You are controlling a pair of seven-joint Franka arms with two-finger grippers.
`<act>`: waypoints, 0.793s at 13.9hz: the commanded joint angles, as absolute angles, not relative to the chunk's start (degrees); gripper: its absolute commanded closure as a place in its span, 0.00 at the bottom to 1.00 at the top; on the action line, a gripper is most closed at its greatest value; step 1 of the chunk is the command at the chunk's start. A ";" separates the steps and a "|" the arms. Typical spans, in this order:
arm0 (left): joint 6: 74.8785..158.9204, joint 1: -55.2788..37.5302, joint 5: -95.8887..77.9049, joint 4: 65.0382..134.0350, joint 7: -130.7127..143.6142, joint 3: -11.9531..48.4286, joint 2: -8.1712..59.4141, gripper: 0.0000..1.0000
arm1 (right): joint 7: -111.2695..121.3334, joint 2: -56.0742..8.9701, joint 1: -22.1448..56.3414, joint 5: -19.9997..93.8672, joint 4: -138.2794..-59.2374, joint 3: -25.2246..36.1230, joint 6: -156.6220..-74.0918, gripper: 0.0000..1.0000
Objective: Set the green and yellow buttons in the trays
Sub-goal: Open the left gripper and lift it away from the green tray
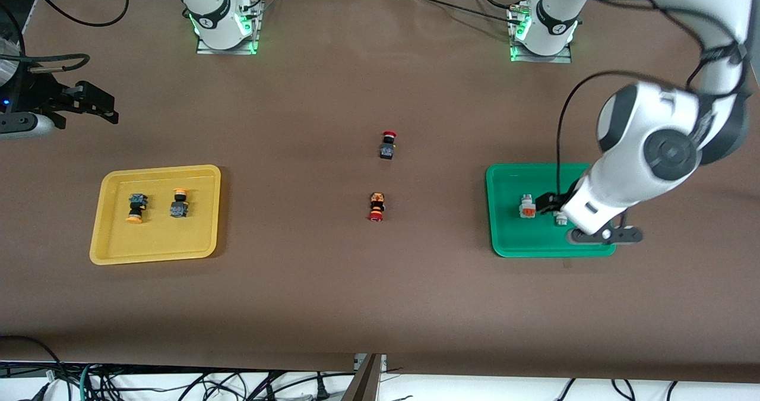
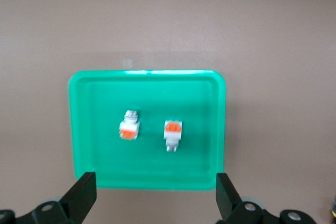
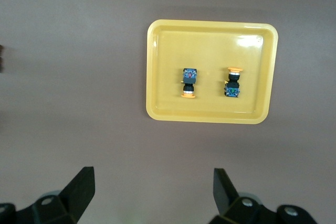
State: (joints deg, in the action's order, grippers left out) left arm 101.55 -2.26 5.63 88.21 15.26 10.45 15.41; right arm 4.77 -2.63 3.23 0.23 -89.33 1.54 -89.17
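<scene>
Brown desk (image 1: 332,282) carries both trays, and the sorting looks finished: two white-bodied green buttons (image 2: 129,125) lie side by side in the green tray (image 2: 84,129), directly under the left gripper (image 2: 156,195), whose jaws stand wide and empty above them. Two yellow-capped buttons (image 3: 189,82) lie in the yellow tray (image 3: 157,66) at the right arm's end, their long axes roughly parallel, with the right gripper (image 3: 152,190) waiting spread and empty above bare desk beside that tray. Only two red-capped switches (image 1: 387,144) remain mid-desk, well apart from either tray, so I judge the next move is simply a straight lift away.

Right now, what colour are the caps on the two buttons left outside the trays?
Red, on both dark-bodied buttons mid-table; clearest in the front view.
</scene>
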 commanded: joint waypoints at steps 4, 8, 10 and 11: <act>97.04 0.08 -0.43 89.74 8.80 10.28 7.21 0.00 | 4.48 -2.99 2.72 -0.09 -88.24 0.97 -88.68 0.00; 96.24 2.63 -0.53 89.74 1.33 10.37 7.03 0.00 | 4.92 -3.16 2.37 -0.09 -88.24 1.14 -88.86 0.00; 95.28 3.16 -0.96 89.82 -1.30 9.85 5.98 0.00 | 4.92 -3.51 2.37 -0.09 -88.07 1.14 -88.95 0.00; 95.10 3.16 -1.14 90.52 -2.36 8.71 5.02 0.00 | 4.83 -3.60 2.55 0.00 -87.63 1.06 -88.95 0.00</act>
